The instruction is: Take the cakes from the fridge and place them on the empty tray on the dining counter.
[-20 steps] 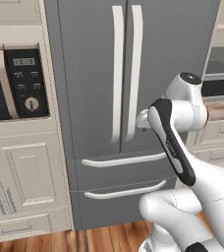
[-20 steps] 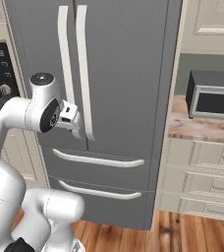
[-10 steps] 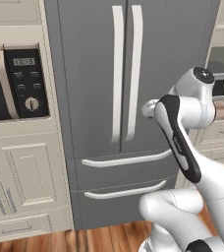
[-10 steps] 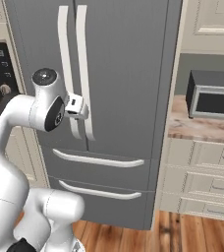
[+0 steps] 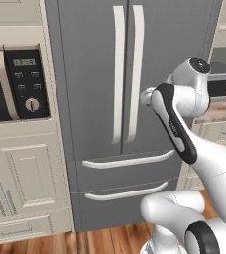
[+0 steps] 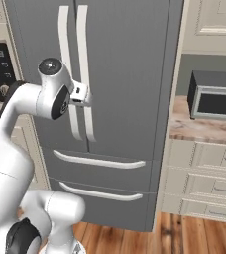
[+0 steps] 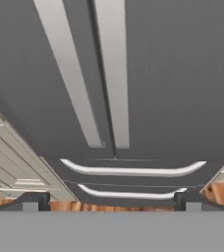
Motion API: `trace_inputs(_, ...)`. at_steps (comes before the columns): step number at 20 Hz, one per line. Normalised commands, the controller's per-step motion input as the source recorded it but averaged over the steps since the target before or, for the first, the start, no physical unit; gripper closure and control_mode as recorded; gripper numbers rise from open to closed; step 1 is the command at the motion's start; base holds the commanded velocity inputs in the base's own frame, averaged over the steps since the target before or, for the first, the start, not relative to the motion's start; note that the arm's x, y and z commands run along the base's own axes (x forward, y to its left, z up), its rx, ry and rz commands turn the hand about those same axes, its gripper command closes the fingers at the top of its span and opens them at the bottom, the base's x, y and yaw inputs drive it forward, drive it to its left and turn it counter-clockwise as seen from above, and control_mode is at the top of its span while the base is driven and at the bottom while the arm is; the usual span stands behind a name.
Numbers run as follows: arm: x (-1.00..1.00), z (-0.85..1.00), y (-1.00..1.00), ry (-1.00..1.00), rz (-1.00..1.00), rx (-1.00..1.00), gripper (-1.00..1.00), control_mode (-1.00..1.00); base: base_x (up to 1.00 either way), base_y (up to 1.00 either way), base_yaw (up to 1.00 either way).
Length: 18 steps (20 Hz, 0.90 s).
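The fridge [image 5: 90,59] [image 6: 130,74] [image 7: 182,74] stands in front of me, dark grey, both doors shut. Its two long cream handles [image 5: 119,74] [image 6: 65,59] [image 7: 115,74] run side by side down the middle. My gripper [image 6: 85,99] [image 7: 111,203] is open and holds nothing; it hovers just in front of the handles at mid height, pointing at the doors. In the hand view the fingertips [image 7: 31,202] stand far apart. In the left base view the hand [image 5: 145,96] is mostly hidden behind the forearm. The cakes are hidden inside the fridge. The tray and the dining counter are out of view.
Left of the fridge is a cream cabinet with a black oven panel [image 5: 26,84]. To the right, a microwave [image 6: 216,101] sits on a marbled counter [image 6: 199,130] over cream drawers. Two fridge drawers with curved handles [image 5: 130,161] lie below the doors. The floor is wood [image 6: 184,238].
The arm has lifted and reached forward, bringing the hand higher and closer to the fridge handles. The jaws stayed open and the doors stayed shut.
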Motion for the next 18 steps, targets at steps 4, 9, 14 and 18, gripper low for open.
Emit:
trace_inputs(4,0.45,0.10,0.00,-0.02,-0.01,0.00,-1.00,-1.00,0.00,0.00,0.00)
trace_inputs(9,0.44,0.00,0.00,-0.05,-0.02,-0.03,-1.00,-1.00,0.00,0.00,0.00)
trace_inputs(14,0.37,0.00,0.00,-0.10,-0.01,-0.05,-1.00,-1.00,0.00,0.00,0.00)
trace_inputs(18,0.25,-0.05,0.00,-0.07,0.00,-0.04,-1.00,-1.00,0.00,0.00,0.00)
